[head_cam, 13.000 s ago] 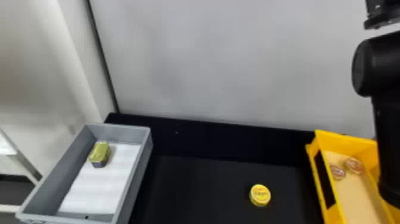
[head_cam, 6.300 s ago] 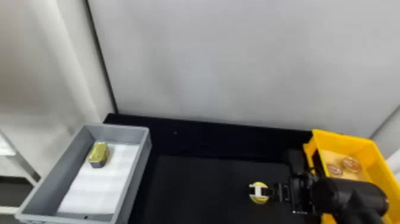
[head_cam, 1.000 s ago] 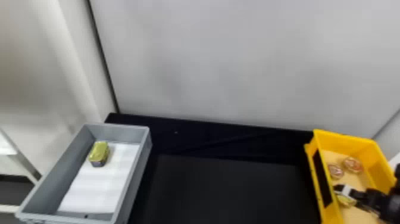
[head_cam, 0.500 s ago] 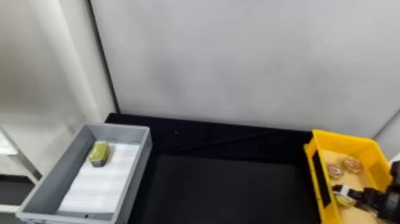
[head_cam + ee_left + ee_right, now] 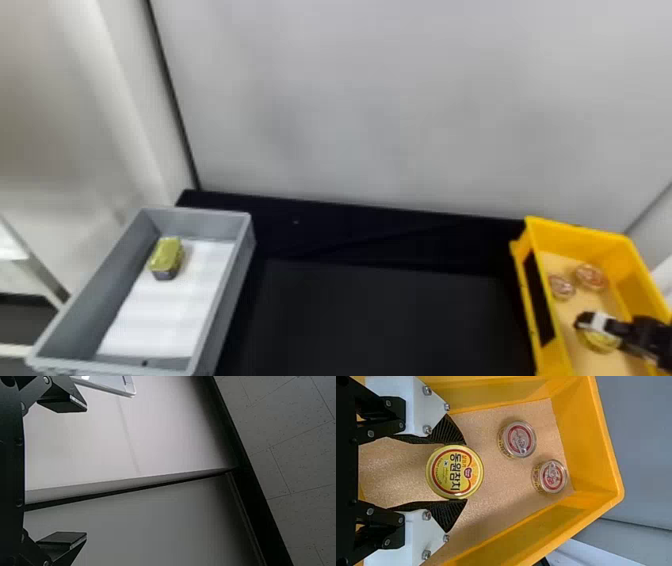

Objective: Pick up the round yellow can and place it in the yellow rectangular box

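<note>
In the head view my right gripper (image 5: 595, 325) is low inside the yellow box (image 5: 602, 232), over the round yellow can (image 5: 600, 342). The right wrist view has the black ribbed fingers of my right gripper (image 5: 461, 471) pressed against opposite sides of the yellow can (image 5: 451, 483), lid facing the camera. Whether its base touches the box floor I cannot tell. My left gripper (image 5: 85, 473) is parked away from the boxes, fingers wide apart, with nothing between them.
Two smaller cans with red-marked lids, one (image 5: 520, 439) and another (image 5: 552, 476), stand deeper in the yellow box. At the left, a grey box (image 5: 237, 260) holds a gold-topped rectangular tin (image 5: 166, 256) on a white sheet. A pale wall rises behind the black table (image 5: 380, 310).
Since the earlier frames, my right gripper came down to the yellow can on the table, took hold and carried it rightward into the yellow box. Over the last second it has moved a little further right inside the box.
</note>
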Motion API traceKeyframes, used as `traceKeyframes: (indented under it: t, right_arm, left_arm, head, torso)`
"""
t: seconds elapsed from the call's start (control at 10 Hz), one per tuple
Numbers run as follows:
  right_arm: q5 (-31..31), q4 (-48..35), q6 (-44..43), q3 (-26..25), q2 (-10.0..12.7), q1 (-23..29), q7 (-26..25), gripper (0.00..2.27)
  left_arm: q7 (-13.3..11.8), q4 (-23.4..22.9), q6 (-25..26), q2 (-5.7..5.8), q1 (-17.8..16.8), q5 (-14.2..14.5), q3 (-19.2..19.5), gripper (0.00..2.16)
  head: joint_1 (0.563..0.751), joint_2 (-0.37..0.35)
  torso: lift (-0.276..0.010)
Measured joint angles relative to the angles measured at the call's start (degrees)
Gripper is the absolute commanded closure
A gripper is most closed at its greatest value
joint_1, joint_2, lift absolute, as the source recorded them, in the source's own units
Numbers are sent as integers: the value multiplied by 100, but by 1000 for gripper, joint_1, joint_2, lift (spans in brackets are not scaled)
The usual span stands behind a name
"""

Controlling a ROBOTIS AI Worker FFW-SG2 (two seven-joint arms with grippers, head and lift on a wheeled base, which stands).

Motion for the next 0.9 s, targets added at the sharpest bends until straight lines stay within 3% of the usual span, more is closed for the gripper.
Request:
traceKeyframes:
  t: [0.9]
  right_arm:
    - [46, 12, -54, 4, -11, -54, -15, 590]
  left_arm:
    - [0, 2, -1, -10, 8, 0, -2, 144]
  head:
    - [694, -78]
  torso:
    - [-6]
